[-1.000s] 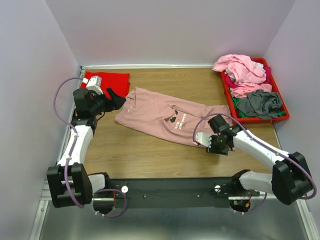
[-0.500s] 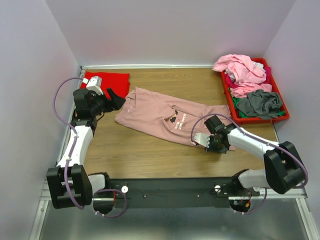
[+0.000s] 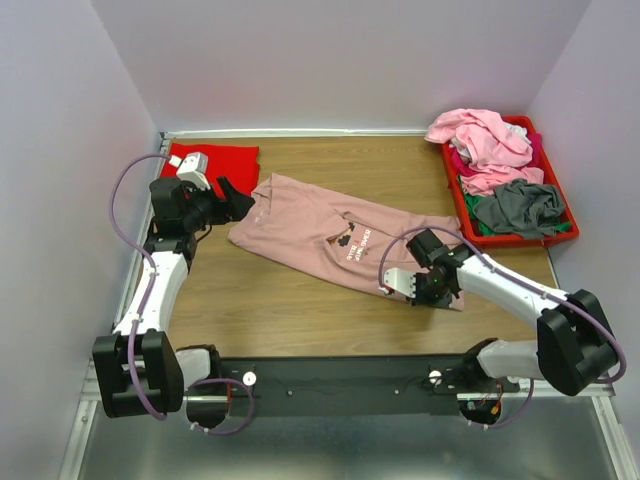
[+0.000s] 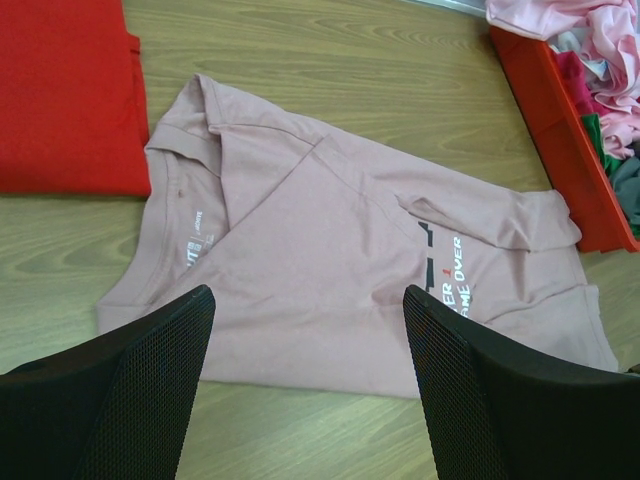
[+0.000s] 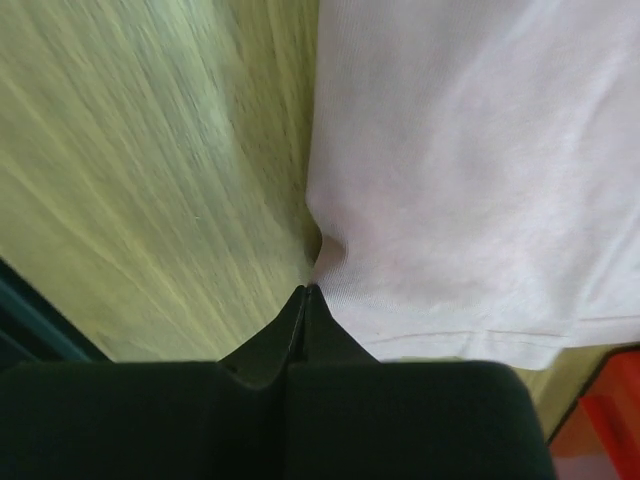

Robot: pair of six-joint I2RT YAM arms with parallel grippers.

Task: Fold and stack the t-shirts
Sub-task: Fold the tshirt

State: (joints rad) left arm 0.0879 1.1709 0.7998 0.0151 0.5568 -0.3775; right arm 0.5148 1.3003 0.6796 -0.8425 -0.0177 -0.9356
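A dusty-pink t-shirt (image 3: 310, 225) with a small dark chest print lies spread across the middle of the wooden table (image 3: 270, 300). My right gripper (image 3: 432, 292) is down at the shirt's near right edge. In the right wrist view the right gripper (image 5: 305, 290) is shut, with a puckered bit of the pink t-shirt (image 5: 470, 150) at its tips. My left gripper (image 3: 235, 200) hovers open by the collar end. Its fingers frame the pink t-shirt (image 4: 330, 250) from above, and the left gripper (image 4: 308, 300) holds nothing. A folded bright red t-shirt (image 3: 215, 158) lies at the back left.
A red plastic bin (image 3: 455, 195) stands at the right edge, heaped with a light pink t-shirt (image 3: 480, 135), a grey one (image 3: 520, 208) and others. Pale walls close in the left, back and right sides. The bin's corner (image 5: 600, 430) shows close to my right gripper.
My right gripper has closed from part open to shut on the pink shirt's edge and shifted slightly left. The left arm has barely moved.
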